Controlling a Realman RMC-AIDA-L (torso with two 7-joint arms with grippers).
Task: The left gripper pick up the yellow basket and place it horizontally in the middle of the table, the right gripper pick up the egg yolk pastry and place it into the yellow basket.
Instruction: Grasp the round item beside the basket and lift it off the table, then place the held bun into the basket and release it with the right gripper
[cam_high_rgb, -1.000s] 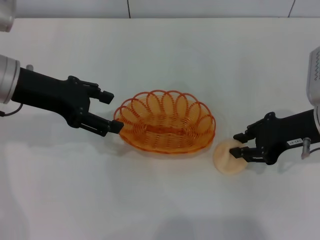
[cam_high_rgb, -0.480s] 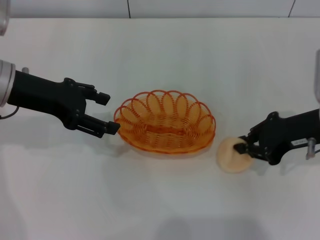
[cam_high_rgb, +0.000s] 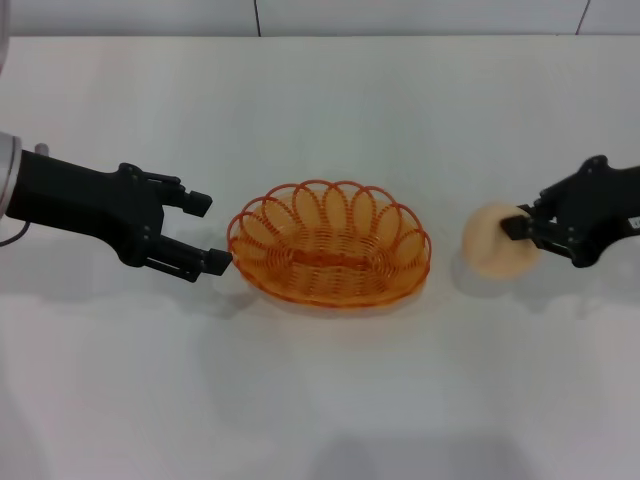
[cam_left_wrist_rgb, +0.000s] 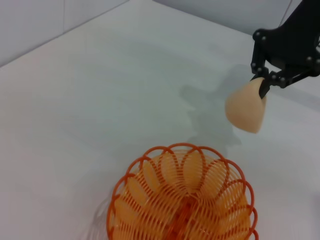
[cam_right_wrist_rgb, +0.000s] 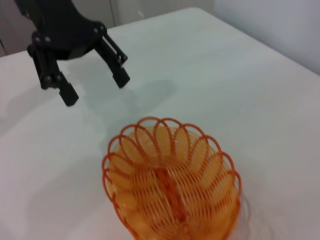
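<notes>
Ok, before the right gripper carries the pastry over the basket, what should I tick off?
1. Round pale tan egg yolk pastry clamped in the black right gripper: ok.
2. Pastry lifted off the white table: ok, shadow beneath it.
3. Oval orange-yellow wire basket lying horizontally mid-table: ok.
4. Basket holds nothing: ok.
5. Black left gripper open, beside the basket rim, not touching: ok.

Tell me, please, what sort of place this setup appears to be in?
Probably a lab or test bench, not a kitchen: a plain white table against pale wall panels, holding only the yellow basket, with the egg yolk pastry in the right gripper; the left gripper waits open beside the basket.
</notes>
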